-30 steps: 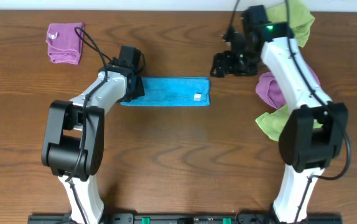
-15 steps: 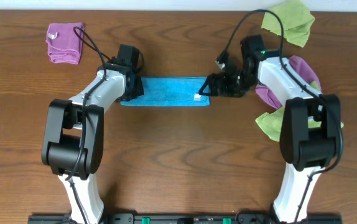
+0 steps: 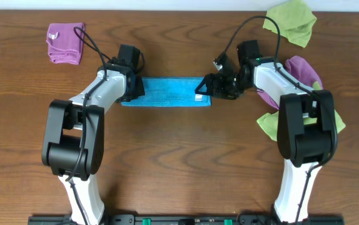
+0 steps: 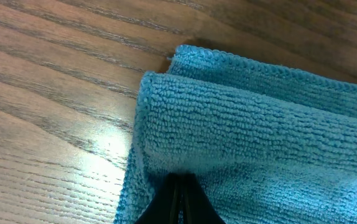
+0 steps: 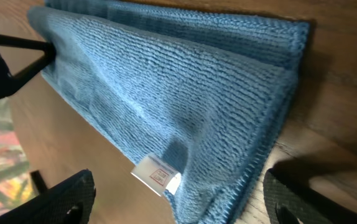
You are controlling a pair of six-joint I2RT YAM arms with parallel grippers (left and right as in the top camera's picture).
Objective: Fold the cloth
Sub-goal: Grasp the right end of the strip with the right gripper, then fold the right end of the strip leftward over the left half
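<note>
Left fingers (image 4: 169, 210) are pinched tight together on the cloth (image 4: 247, 137), biting the fold right at its short end. Right fingers (image 5: 66, 200) are spread wide with nothing in them, one on either side of the opposite end, white tag (image 5: 158, 175) sitting between them. Cloth's a long folded strip lying flat on the wood surface (image 3: 179, 156), stretched between both sets of fingers.

Nothing legible: the white tag (image 5: 157, 175) on the cloth (image 5: 166, 87) shows blurred print.
</note>
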